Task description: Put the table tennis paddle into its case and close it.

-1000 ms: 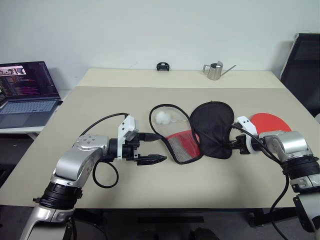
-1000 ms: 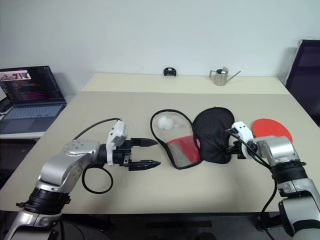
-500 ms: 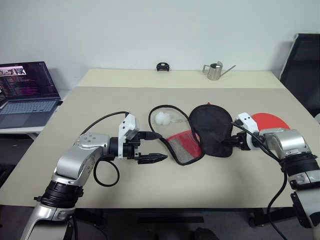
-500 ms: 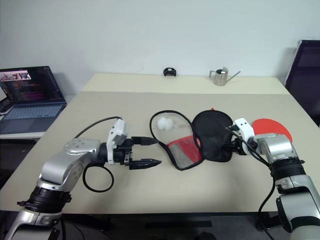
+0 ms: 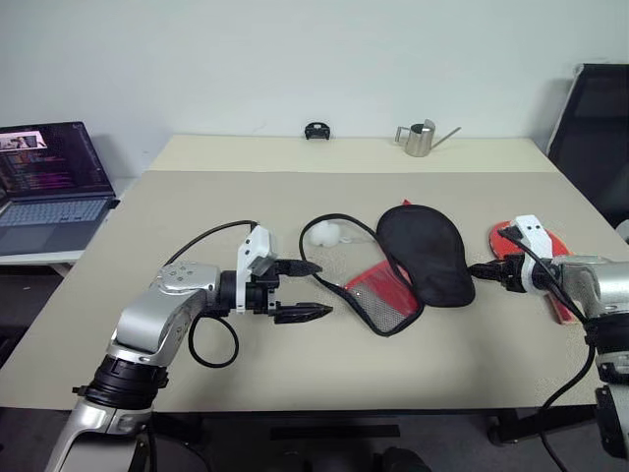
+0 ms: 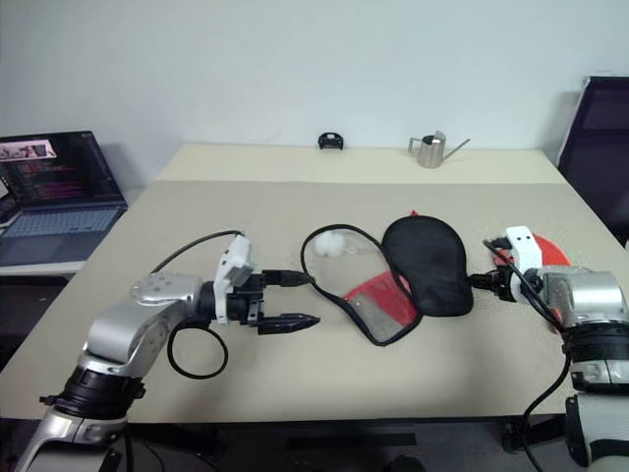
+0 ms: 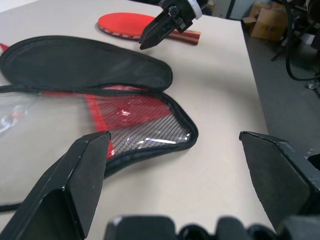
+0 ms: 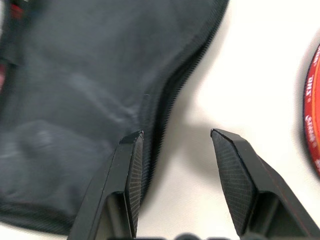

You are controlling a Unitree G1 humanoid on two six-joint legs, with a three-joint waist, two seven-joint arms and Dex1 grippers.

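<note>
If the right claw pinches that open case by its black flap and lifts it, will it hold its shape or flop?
Probably flop. The case lies unzipped, its black flap draped flat and its zipper rim trailing in a loose loop, so it looks like soft fabric. It is likely light, so a push would probably slide or bunch it on the smooth table.
</note>
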